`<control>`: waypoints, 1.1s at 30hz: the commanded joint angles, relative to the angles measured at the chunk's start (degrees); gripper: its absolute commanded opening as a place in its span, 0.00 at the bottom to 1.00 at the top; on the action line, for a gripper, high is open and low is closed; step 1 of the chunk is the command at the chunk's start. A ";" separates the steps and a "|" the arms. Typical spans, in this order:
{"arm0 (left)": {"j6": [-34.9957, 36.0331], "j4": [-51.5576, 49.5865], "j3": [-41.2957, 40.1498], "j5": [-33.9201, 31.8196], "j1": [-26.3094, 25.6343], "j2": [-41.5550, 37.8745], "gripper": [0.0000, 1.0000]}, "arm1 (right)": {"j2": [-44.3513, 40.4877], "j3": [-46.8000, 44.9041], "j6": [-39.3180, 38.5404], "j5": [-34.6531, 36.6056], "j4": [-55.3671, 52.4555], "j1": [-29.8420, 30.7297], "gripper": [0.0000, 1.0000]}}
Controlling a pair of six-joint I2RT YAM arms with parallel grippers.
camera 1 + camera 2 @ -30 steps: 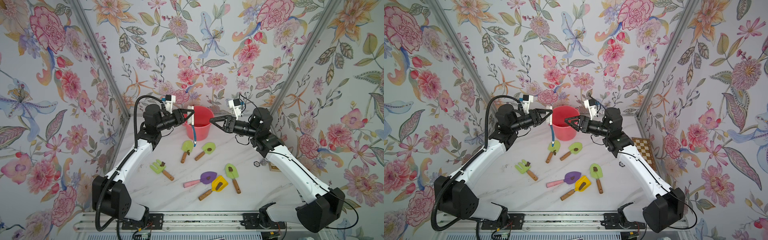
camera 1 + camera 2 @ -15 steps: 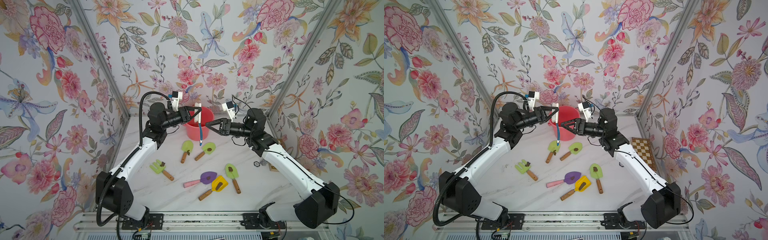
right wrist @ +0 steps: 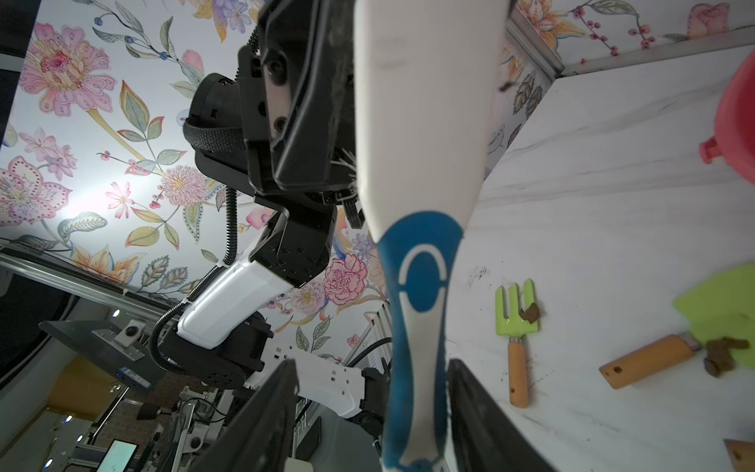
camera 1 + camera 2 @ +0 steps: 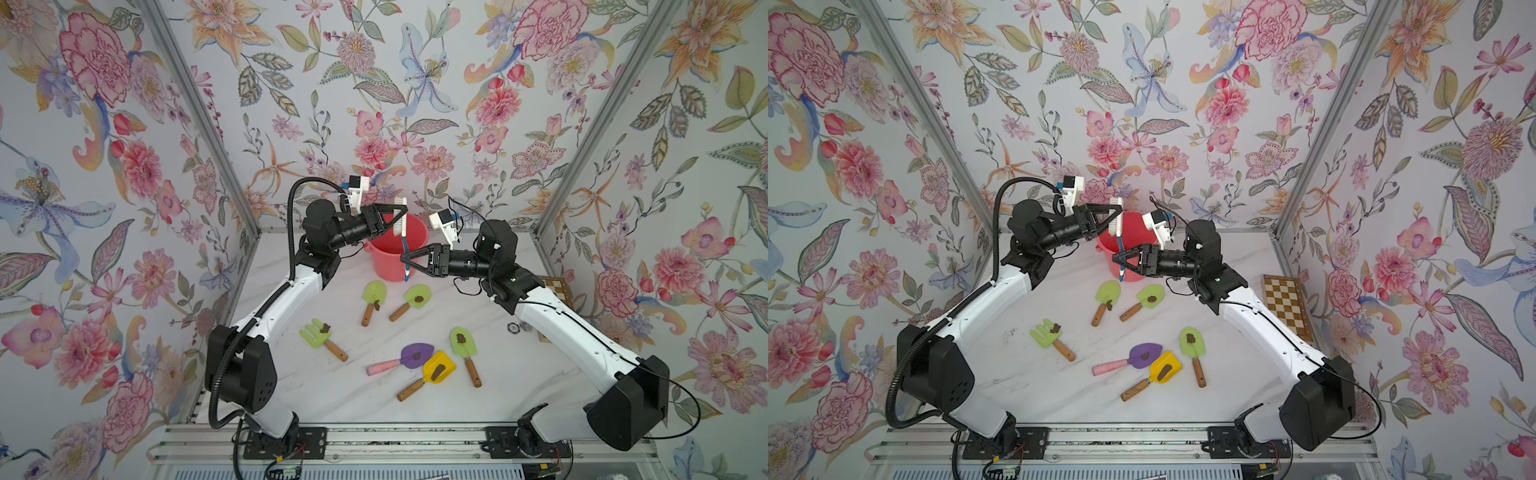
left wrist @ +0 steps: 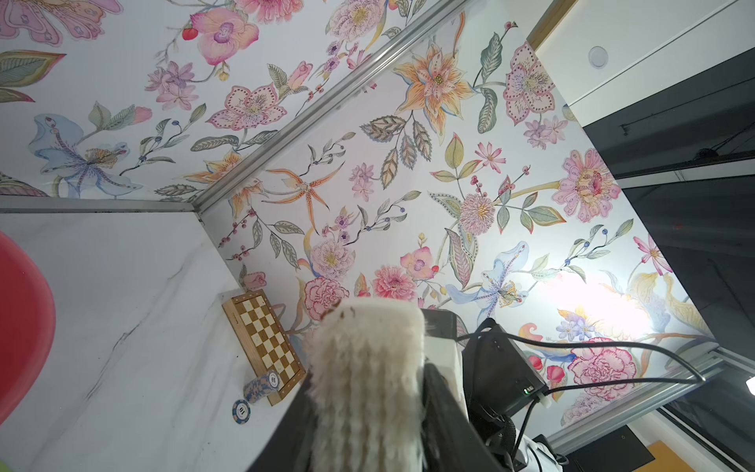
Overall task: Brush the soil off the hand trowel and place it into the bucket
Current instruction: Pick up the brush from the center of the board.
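The left gripper [image 4: 394, 217] is clenched on the bristle head of the brush [image 4: 403, 242], which hangs upright in front of the bucket [image 4: 384, 262]. The right gripper [image 4: 405, 260] straddles the blue handle, not yet clamped: the wrist view shows a gap beside one jaw. The trowels [image 4: 374, 293] lie on the table [image 4: 316, 382] near the bucket, with soil [image 4: 419, 298] lumps on their blades.

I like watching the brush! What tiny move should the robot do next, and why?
Probably close the right gripper on the blue handle of the brush: its jaws straddle the handle with a gap showing, while the left gripper alone grips the bristle end.
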 commanded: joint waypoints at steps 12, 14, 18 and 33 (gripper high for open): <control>-3.85 5.82 3.14 1.78 -0.37 2.04 0.20 | -0.22 -0.86 -0.17 3.46 1.75 0.06 0.25; -4.25 5.60 3.50 1.89 -0.39 2.37 0.20 | -0.75 -1.11 -0.81 4.37 1.42 0.09 0.22; -4.70 4.54 4.08 2.36 -0.38 3.09 0.21 | -1.38 -0.92 -2.40 6.12 -0.26 0.05 0.13; 34.42 -56.30 13.09 -41.74 2.28 -6.99 0.96 | -1.12 5.02 -18.43 28.74 -32.00 -0.48 0.05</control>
